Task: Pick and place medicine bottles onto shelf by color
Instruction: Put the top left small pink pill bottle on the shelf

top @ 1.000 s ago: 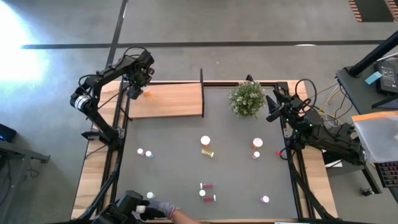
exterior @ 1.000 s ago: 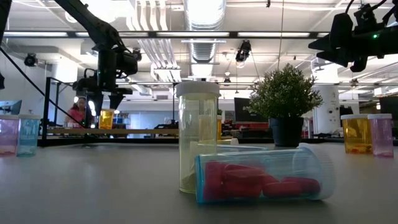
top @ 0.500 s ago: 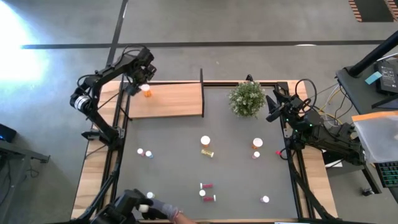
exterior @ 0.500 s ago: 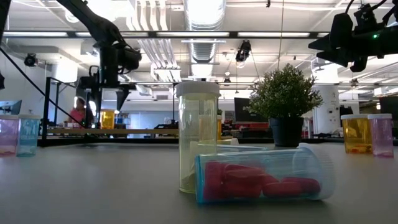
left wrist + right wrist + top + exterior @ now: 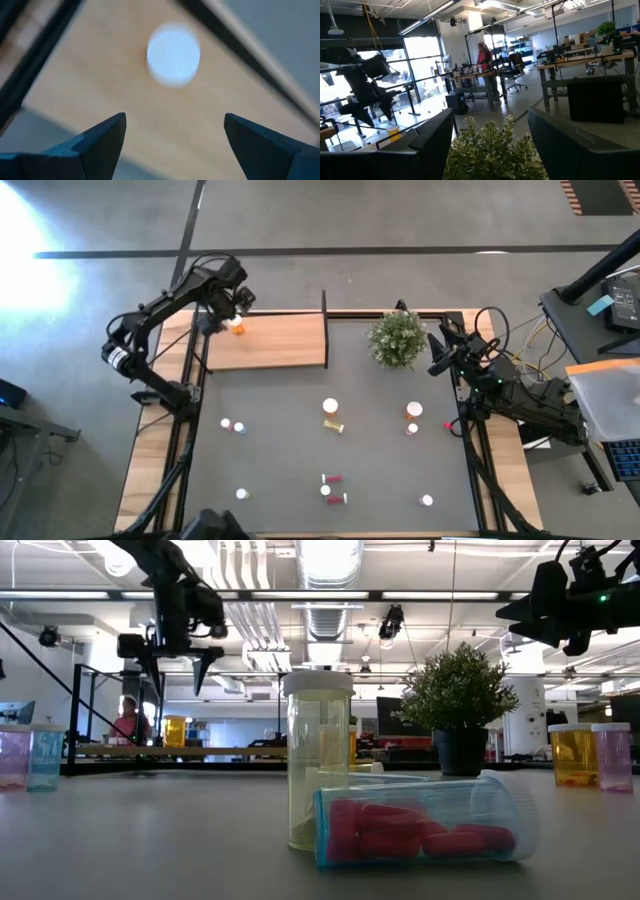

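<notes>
An orange bottle with a white cap [image 5: 237, 327] stands upright on its base at the far left end of the wooden shelf [image 5: 275, 342]. My left gripper [image 5: 225, 308] is open and empty, straight above it. The left wrist view looks down on the cap [image 5: 173, 52] between the spread fingers of my left gripper [image 5: 175, 127]. In the low view my left gripper [image 5: 177, 658] is well above the bottle [image 5: 174, 730]. My right gripper [image 5: 438, 352] is open and empty, raised beside the plant. Several small bottles [image 5: 330, 408] stand or lie on the dark mat.
The potted plant [image 5: 397, 338] stands at the far right of the mat [image 5: 280, 450], just in front of my right gripper [image 5: 490, 125]. The shelf's dark upright edge [image 5: 324, 330] closes its right end. Red bottles [image 5: 334, 479] lie near the front; an orange and a pink one [image 5: 413, 412] stand at the right.
My left gripper has let go of the orange bottle on the shelf's left end and has risen straight up; the bottle stays upright on the board. A person's gloved hand at the table's near edge has drawn back out of view.
</notes>
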